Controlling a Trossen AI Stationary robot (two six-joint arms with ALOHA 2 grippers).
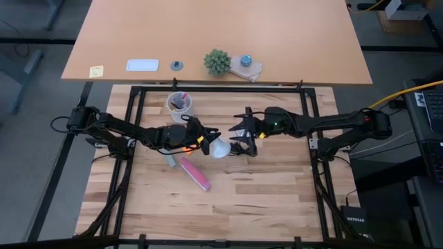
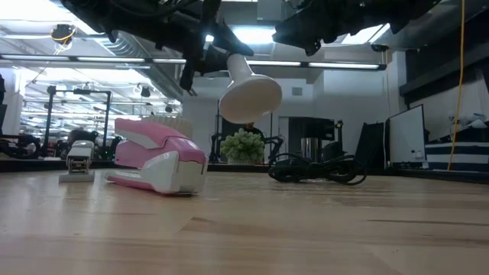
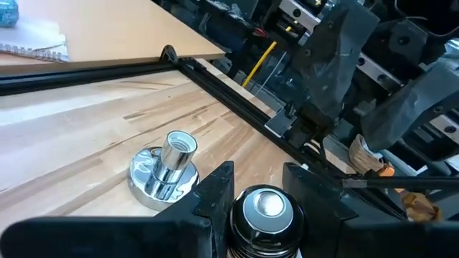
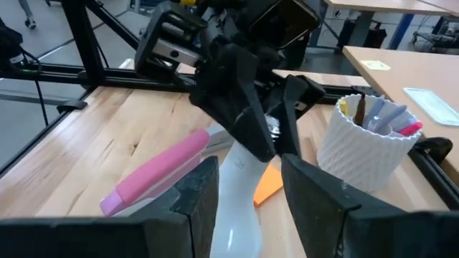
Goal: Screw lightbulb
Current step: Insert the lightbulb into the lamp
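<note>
- A pink stapler (image 1: 195, 173) is lying on the bench (image 1: 263, 200) at seven o'clock of the lightbulb (image 1: 220, 147); a white cup (image 1: 179, 105) is standing at eleven.
- The frosted lightbulb is hanging mid-air, its base clamped by the left hand (image 1: 208, 140), its round top free beside the right hand (image 1: 242, 138) fingers.

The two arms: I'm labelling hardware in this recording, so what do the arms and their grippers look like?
Both arms are dark, nearly black, jointed links reaching in from the table's sides. The left gripper has angular black fingers and a small orange glow beside its wrist. The right gripper has broad, flat black fingers with blunt tips, and a green light shows on its wrist. Black cables trail near each base.
</note>
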